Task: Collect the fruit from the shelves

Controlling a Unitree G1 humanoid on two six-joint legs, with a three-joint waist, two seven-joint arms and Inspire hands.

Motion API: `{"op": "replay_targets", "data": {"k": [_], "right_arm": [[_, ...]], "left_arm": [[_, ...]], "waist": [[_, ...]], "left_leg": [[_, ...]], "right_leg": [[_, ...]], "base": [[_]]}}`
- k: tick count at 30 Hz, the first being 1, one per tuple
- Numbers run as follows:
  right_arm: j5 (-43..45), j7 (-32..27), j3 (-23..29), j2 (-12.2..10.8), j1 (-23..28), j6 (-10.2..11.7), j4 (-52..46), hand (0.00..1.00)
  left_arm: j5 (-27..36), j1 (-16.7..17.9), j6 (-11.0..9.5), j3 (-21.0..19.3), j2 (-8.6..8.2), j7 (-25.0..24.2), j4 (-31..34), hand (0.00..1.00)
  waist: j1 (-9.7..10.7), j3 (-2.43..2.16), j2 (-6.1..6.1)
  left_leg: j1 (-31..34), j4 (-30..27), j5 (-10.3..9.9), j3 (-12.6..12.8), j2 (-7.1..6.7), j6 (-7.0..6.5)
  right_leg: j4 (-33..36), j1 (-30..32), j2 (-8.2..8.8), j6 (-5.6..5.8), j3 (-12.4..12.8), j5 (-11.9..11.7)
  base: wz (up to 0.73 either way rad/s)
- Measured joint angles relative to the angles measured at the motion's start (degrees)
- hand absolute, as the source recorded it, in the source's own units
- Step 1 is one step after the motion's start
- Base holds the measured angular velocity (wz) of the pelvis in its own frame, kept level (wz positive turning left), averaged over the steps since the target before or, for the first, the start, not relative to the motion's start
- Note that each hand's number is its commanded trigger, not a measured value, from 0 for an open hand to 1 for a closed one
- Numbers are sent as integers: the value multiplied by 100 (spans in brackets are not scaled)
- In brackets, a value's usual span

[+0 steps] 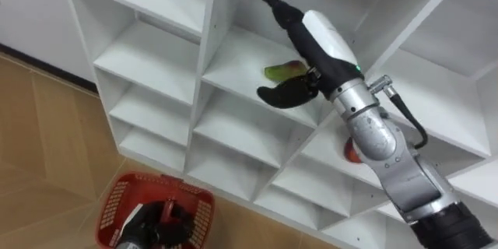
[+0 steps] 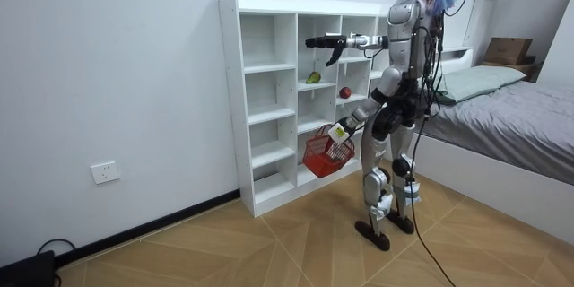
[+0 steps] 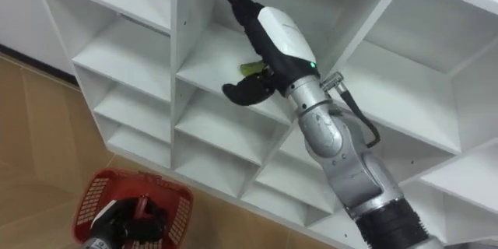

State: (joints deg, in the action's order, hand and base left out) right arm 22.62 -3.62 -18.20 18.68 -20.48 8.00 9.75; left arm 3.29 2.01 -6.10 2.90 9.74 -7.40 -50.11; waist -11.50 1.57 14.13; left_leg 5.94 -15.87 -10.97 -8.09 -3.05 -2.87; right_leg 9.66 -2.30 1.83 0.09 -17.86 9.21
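The right hand [image 1: 315,39] reaches into the closet [image 1: 156,66], fingers straight, thumb spread wide, grasping nothing, just above the green fruit [image 1: 284,70] lying on the closet's shelf; below the closet, the left hand [image 1: 165,222] clasps the red basket [image 1: 117,194] by its handle

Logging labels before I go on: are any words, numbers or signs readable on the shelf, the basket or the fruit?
None readable.
The shelf, red basket and green fruit bear no print.
Any marking on the cardboard box is too small to read.
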Motion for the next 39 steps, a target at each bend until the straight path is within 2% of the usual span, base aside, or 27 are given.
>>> {"op": "replay_targets", "data": {"k": [4, 7, 8, 14, 20, 29, 35, 39], "right_arm": [[2, -60, 173, 51, -138, -64, 371, 0], [-3, -98, 213, 65, -212, -87, 565, 0], [-5, -134, 220, 67, -212, -159, 575, 0], [-8, -184, 276, 150, -227, -247, 694, 0], [-32, -175, 259, 155, -659, -343, 1414, 0], [-678, -160, 182, 150, -743, -368, 1743, 0], [-810, -161, 157, 144, -797, -296, 2121, 0], [-921, -166, 160, 135, -912, -255, 2409, 0]], "left_arm": [[-75, 2, 119, -43, 0, -62, 0, 100], [-77, -19, 196, -37, -4, -101, 0, 100], [-77, -18, 232, -36, -1, -125, -1, 100], [-159, -20, 392, -37, 37, -236, 73, 100], [-170, -27, 497, -32, 46, -282, 195, 100], [-149, -110, 577, 119, 142, -286, 249, 100], [-138, -119, 577, 245, 169, -282, 237, 100], [-172, -118, 591, 302, 185, -300, 204, 100]], "waist": [[-47, -10, 70], [2, -6, 118], [6, -5, 127], [-3, -7, 130], [-9, -4, 125], [-23, 66, 21], [-89, 45, -47], [-160, 48, -127]], "left_leg": [[4, -8, 0, -26, -4, 0], [79, -43, 0, -70, -21, 0], [86, -47, 0, -82, -26, 0], [195, -90, 1, -130, -41, -1], [267, -149, 1, -158, -50, -1], [340, -190, 1, -242, -77, -1], [439, -277, 2, -300, -86, 0], [567, -333, 6, -302, -91, 5]], "right_leg": [[0, 1, 0, 0, 15, 0], [-6, 42, 1, 0, 9, 0], [-10, 54, 2, 0, 16, 0], [-11, 151, 6, 0, 18, 0], [-10, 188, 13, 0, -115, 0], [-8, 182, 15, 0, -146, 0], [7, 252, 16, 0, -242, 0], [8, 347, 16, 0, -261, 0]], "base": [[1], [9], [5], [3], [6], [5], [5], [0]]}}
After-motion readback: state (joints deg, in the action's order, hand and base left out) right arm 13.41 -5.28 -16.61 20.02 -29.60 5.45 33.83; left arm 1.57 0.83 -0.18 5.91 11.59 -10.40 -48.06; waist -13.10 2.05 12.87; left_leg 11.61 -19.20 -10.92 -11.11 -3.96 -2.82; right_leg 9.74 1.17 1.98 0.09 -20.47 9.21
